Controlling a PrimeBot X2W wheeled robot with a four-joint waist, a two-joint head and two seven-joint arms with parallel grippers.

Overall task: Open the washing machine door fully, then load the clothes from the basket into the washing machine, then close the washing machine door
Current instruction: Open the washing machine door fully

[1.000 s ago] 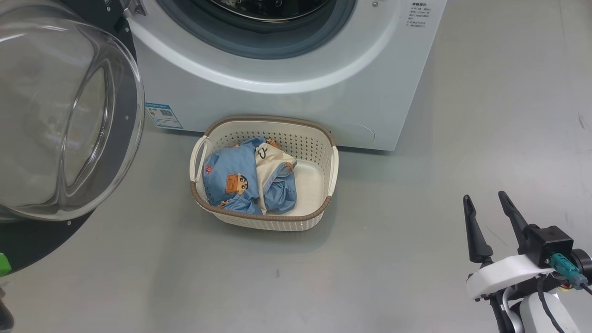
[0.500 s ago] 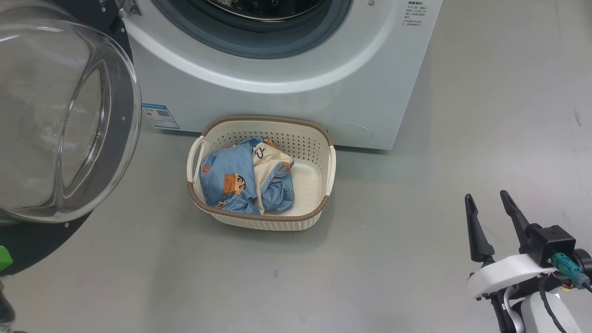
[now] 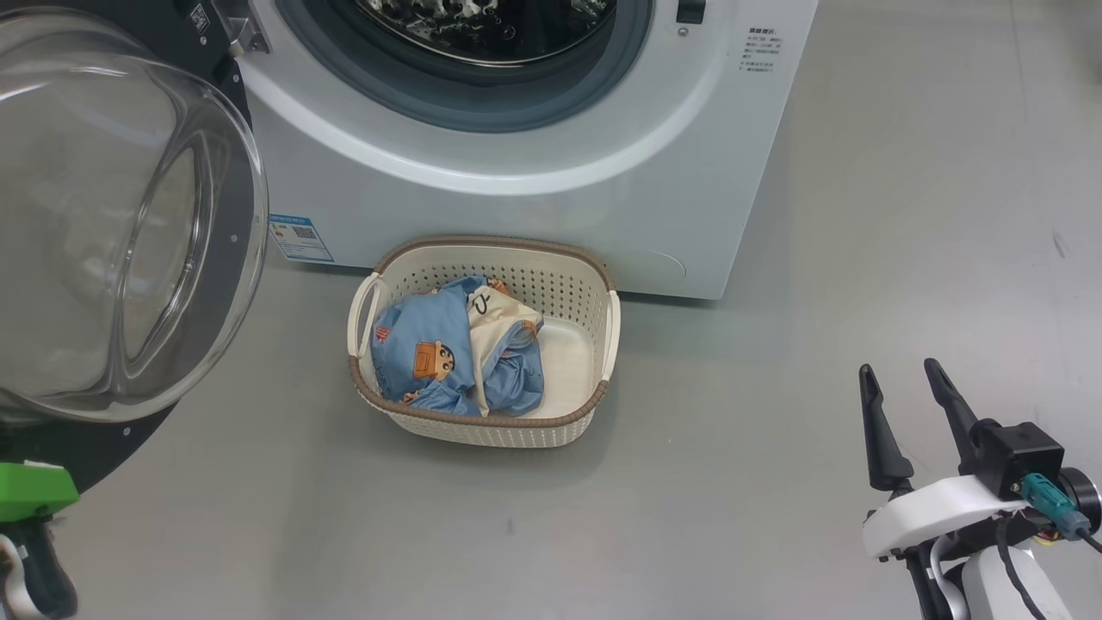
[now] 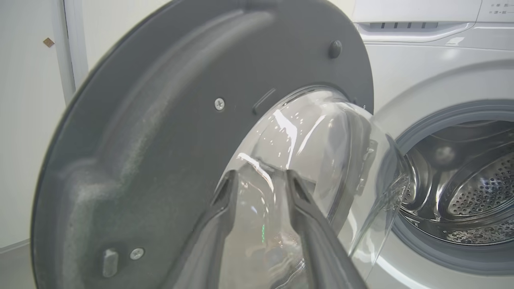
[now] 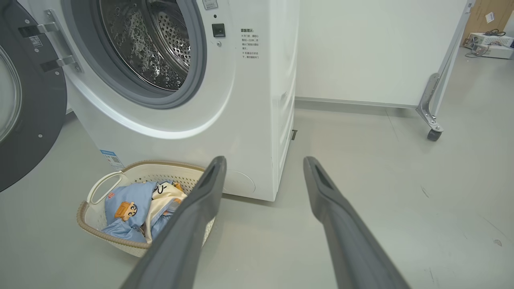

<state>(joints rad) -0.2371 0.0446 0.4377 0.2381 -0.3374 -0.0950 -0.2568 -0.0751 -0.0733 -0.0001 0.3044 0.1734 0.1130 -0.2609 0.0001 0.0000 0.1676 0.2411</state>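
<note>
The washing machine (image 3: 534,207) stands at the top with its steel drum (image 5: 152,44) exposed. Its door (image 3: 103,232) hangs swung open at the left, glass bowl bulging toward me. In front of the machine sits the cream basket (image 3: 491,435), holding the light blue and cream clothes (image 3: 422,344). My left gripper (image 4: 260,178) points at the door's dark inner face (image 4: 160,120) and glass, fingers apart, nothing between them. My right gripper (image 3: 898,370) hovers open at the lower right, clear of the basket (image 5: 100,237) and clothes (image 5: 124,208).
A blue label sticker (image 3: 300,237) marks the machine's lower left corner. A green part of my left arm (image 3: 30,491) shows at the bottom left. Bare grey floor (image 3: 861,215) spreads right of the machine. A white panel's caster foot (image 5: 433,134) stands farther right.
The camera has shifted a little, so machine and basket sit lower in the picture. The green part of my left arm has come further into the lower left corner. The right gripper is unchanged.
</note>
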